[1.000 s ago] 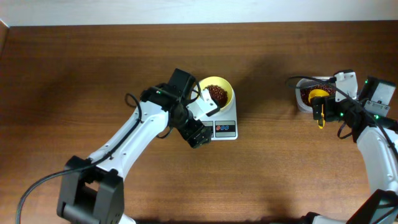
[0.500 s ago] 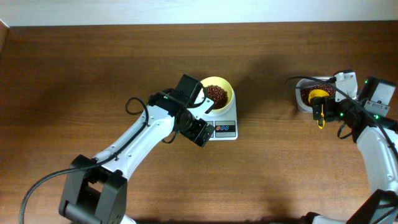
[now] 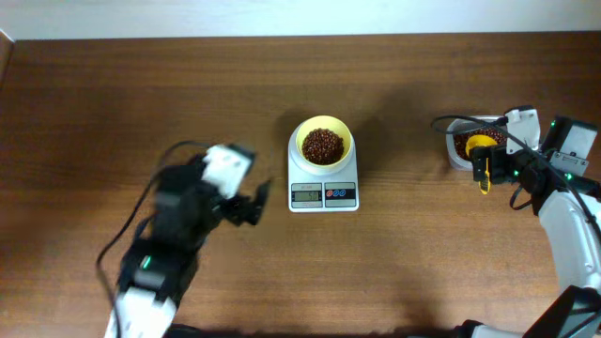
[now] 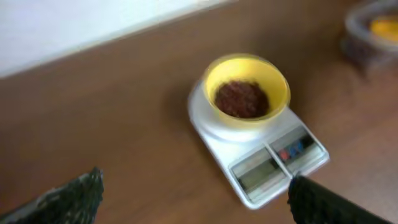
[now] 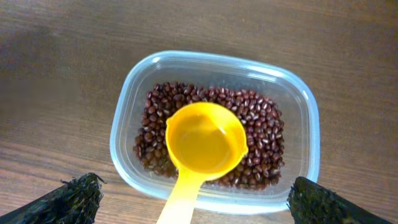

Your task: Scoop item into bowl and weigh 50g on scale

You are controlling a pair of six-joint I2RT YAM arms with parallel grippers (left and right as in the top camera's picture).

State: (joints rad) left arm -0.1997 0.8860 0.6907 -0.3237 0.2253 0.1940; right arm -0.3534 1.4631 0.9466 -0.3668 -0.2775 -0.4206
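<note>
Yellow plastic bowl (image 3: 304, 141) stands on the round platform of the white scale (image 3: 324, 195), toward the scale's 12 o'clock end. The display and the red and blue buttons lie along its 6 o'clock edge. The display figures are too small to read. A heap of dark reddish-brown beans (image 3: 323, 145) sits in the bottom of the bowl, below the rim. The scale rests on the brown wooden surface (image 3: 141, 94), near its middle.

Left hand (image 4: 198, 202): fingers wide apart, nothing between them. In the overhead view it is blurred. It lies at about 8 o'clock from the scale and touches neither the scale nor the bowl.

Right hand (image 5: 199, 208): fingers wide apart, gripping nothing. It hangs over a clear plastic container (image 5: 121, 127) at 3 o'clock from the scale, well apart from it. More beans cover the container floor. A yellow scoop (image 5: 205, 140) lies on them, cup upward and empty. In the wrist view its handle runs out over the container's 6 o'clock rim, between the two fingers, with no visible contact.
</note>
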